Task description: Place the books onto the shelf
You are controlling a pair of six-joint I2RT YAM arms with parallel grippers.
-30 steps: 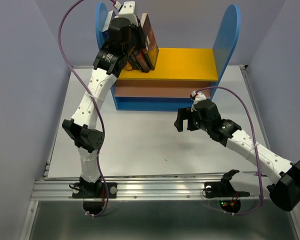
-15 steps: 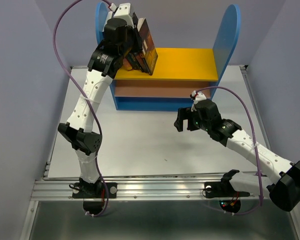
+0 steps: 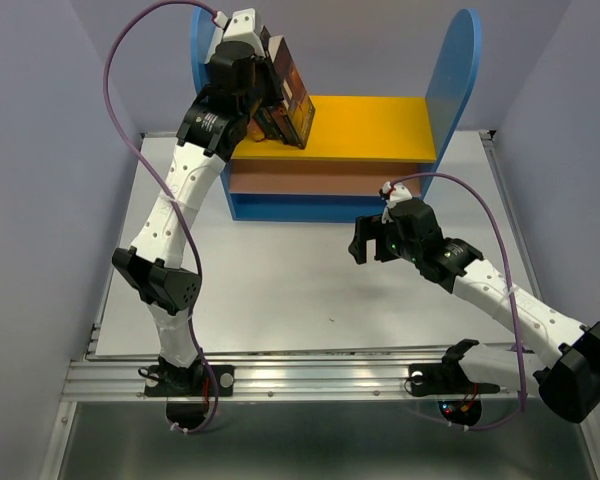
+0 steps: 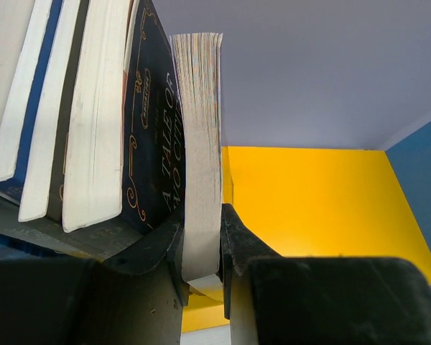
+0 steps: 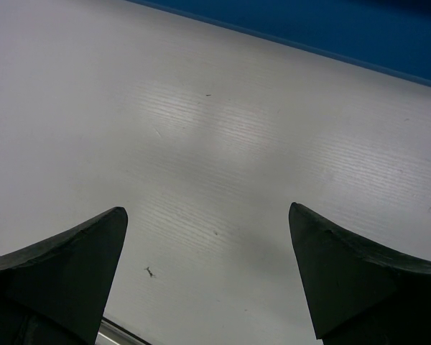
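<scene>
The shelf (image 3: 370, 128) has blue side panels and a yellow upper board (image 4: 316, 208). Several books (image 4: 72, 122) stand in a row at the left end of that board. My left gripper (image 4: 201, 248) is shut on the rightmost book (image 4: 201, 136), a paperback pinched at its lower edge and pressed against a dark blue book (image 4: 154, 165). From above, the left gripper (image 3: 278, 112) reaches over the board's left end, where the held book (image 3: 296, 88) leans. My right gripper (image 3: 365, 250) hovers open over the white table, with nothing between its fingers (image 5: 72, 266).
The right two thirds of the yellow board are bare up to the right blue side panel (image 3: 455, 75). The brown lower board (image 3: 320, 178) sits under it. The shelf's blue base (image 5: 309, 25) runs just beyond my right gripper. White table (image 3: 280, 290) lies in front.
My left arm has shifted slightly to the left with the book still gripped, bringing it closer to the row. The right arm has not moved.
</scene>
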